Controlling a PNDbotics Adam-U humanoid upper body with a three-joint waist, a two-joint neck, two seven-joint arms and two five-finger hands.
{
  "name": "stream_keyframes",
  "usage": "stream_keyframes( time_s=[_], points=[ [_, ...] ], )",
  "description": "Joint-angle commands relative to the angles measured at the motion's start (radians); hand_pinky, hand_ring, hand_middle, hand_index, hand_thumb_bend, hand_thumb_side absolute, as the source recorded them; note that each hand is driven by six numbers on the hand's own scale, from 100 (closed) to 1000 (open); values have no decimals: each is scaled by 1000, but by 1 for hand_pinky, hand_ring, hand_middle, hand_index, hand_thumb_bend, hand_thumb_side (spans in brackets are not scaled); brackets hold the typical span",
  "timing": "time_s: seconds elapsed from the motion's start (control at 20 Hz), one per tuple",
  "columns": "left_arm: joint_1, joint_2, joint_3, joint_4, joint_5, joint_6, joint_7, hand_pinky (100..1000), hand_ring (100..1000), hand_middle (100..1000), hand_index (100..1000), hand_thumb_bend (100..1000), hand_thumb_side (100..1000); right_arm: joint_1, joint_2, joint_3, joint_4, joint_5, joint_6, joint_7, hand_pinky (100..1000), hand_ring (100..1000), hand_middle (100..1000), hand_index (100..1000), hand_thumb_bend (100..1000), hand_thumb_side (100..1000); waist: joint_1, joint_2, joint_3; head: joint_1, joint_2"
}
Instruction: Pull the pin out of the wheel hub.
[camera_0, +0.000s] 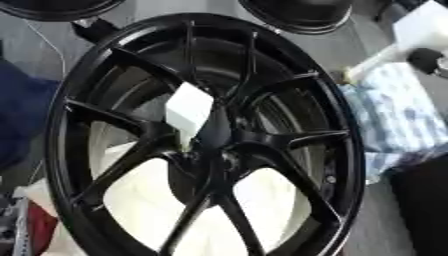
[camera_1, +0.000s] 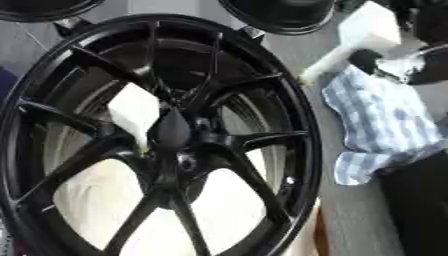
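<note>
One black wheel hub (camera_0: 206, 140) fills view; its pin cannot be made out.

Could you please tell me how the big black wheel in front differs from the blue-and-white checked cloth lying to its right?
The wheel is glossy black, rigid and spoked, with white showing through its gaps; the checked cloth is soft, crumpled, blue and white. The wheel fills most of the view; the cloth takes up only a patch at the right. The wheel rests on a cream-white support, the cloth on the grey surface.
</note>
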Motion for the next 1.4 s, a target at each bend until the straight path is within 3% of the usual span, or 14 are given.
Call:
stream_keyframes(
  time_s=[0.05,0.2,0.45,0.5,0.65,0.75,1.05,1.4],
  points=[
    [9,4,13,-26,-4,-5,5,822,609,598,789,100,967,66,97,-92,-23,76,-27,-82,771,643,444,416,184,100,10,-13,-10,16,-19],
    [11,-1,11,-30,1,-5,5,823,609,598,789,100,966,122,216,-119,-24,158,-21,-131,778,650,467,439,169,100,26,-13,-21,29,-25],
    [15,-7,8,-33,13,-5,1,823,609,598,789,100,965,159,349,-125,-24,282,54,-185,802,705,553,523,189,100,51,-20,-35,60,-17],
    [15,-8,7,-33,16,-5,0,823,610,599,789,100,965,161,365,-121,-24,305,71,-185,811,726,595,559,199,100,55,-22,-37,66,-15],
    [16,-9,5,-33,24,-6,-3,823,610,603,789,101,964,165,397,-104,-24,381,118,-140,874,841,844,725,325,100,65,-26,-40,80,-11],
    [17,-9,4,-33,29,-6,-5,823,610,604,789,102,964,163,417,-95,-24,426,132,-93,911,893,921,770,393,100,70,-29,-41,86,-10],
    [20,-12,3,-33,36,-7,-8,823,610,604,789,101,962,147,454,-88,-24,430,128,-80,923,903,928,767,381,100,79,-34,-45,96,-13],
    [21,-13,2,-31,37,-6,-10,823,611,604,789,102,965,132,460,-73,-24,384,64,-124,917,884,906,745,381,100,79,-37,-51,101,-17]
  ],
)
